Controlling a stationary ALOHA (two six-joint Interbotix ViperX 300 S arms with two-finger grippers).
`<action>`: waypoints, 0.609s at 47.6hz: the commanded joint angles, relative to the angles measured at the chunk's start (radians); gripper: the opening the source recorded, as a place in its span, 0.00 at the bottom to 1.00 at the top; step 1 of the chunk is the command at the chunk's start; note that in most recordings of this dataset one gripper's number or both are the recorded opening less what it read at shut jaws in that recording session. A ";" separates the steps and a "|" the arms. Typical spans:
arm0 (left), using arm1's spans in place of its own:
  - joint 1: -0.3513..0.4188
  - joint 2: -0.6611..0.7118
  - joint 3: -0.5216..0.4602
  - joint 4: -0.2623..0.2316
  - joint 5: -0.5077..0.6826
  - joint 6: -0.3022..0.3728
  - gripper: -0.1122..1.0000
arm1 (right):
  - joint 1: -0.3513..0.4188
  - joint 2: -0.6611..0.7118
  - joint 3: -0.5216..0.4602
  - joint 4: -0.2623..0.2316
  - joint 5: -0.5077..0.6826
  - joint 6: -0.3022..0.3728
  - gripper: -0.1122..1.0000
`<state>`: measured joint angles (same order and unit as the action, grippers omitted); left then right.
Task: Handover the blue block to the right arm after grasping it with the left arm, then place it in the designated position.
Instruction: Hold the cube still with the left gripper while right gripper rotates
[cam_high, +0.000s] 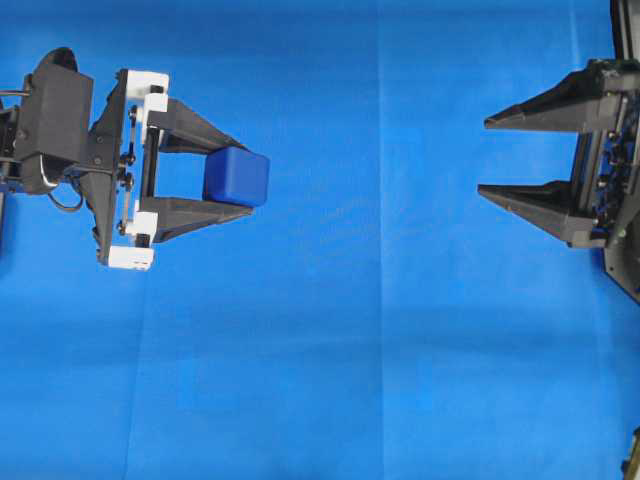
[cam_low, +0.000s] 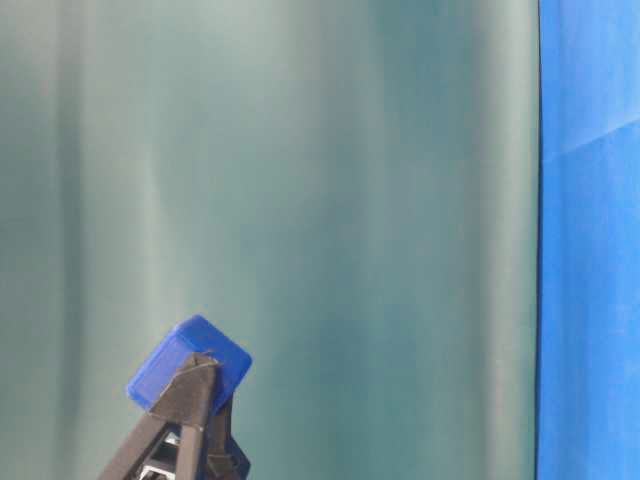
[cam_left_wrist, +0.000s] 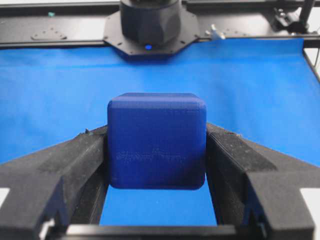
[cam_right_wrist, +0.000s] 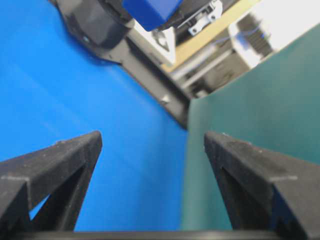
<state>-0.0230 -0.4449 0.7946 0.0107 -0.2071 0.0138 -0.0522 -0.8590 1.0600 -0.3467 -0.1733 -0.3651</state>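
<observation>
The blue block (cam_high: 237, 176) is a dark-blue cube, held above the blue cloth between the tips of my left gripper (cam_high: 243, 180), which is shut on it. In the left wrist view the blue block (cam_left_wrist: 156, 141) fills the gap between both fingers, its faint embossed face toward the camera. From table level the blue block (cam_low: 188, 362) shows tilted atop the finger tips. My right gripper (cam_high: 483, 155) stands wide open at the right edge, pointing left toward the block, well apart from it. In the right wrist view the right gripper (cam_right_wrist: 152, 137) holds nothing, and the blue block (cam_right_wrist: 150, 11) shows at the top.
Blue cloth (cam_high: 360, 350) covers the table. A green backdrop (cam_low: 300, 180) fills the table-level view. The opposite arm's base (cam_left_wrist: 150, 25) and a black frame rail sit at the cloth's far edge in the left wrist view.
</observation>
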 joint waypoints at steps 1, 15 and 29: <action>0.002 -0.012 -0.011 -0.002 -0.011 -0.002 0.54 | -0.002 -0.002 -0.026 -0.029 -0.003 -0.043 0.96; 0.002 -0.012 -0.012 -0.003 -0.011 -0.002 0.54 | -0.002 0.002 -0.026 -0.055 -0.003 -0.206 0.96; 0.002 -0.014 -0.011 -0.003 -0.011 -0.002 0.54 | -0.002 0.002 -0.026 -0.078 -0.008 -0.337 0.96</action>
<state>-0.0230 -0.4449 0.7946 0.0092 -0.2086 0.0138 -0.0522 -0.8590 1.0615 -0.4234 -0.1718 -0.6918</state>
